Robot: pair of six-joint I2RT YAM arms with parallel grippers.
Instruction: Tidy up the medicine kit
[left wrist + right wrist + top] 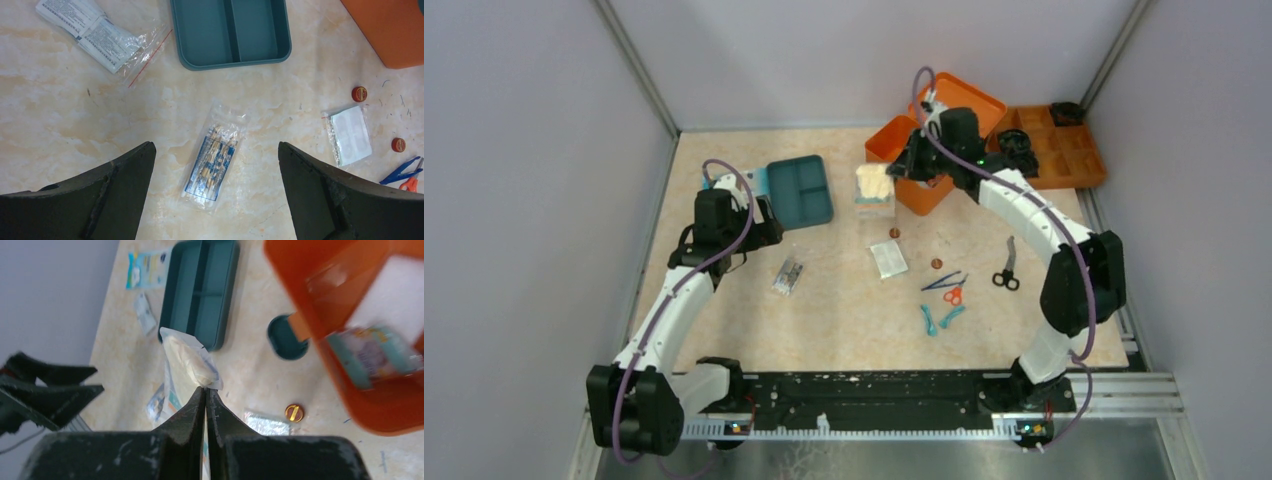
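Note:
The orange medicine kit point(939, 140) stands open at the back of the table, its lid raised behind it; in the right wrist view a printed packet point(370, 357) lies inside the kit point(345, 290). My right gripper point(206, 390) is shut on the corner of a clear packet of cream gauze point(192, 360), held just left of the kit's front wall; from above, this gauze packet point(874, 190) hangs below the right gripper point(906, 162). My left gripper point(215, 146) is open above a swab packet point(214, 162) on the table, touching nothing.
A teal compartment tray point(799, 190) lies at back left and an orange divided tray point(1064, 150) at back right. On the table are a plaster packet point(888, 260), red caps point(359, 93), black scissors point(1007, 270), blue tweezers point(944, 282), teal clips point(939, 318) and a bagged leaflet point(95, 32).

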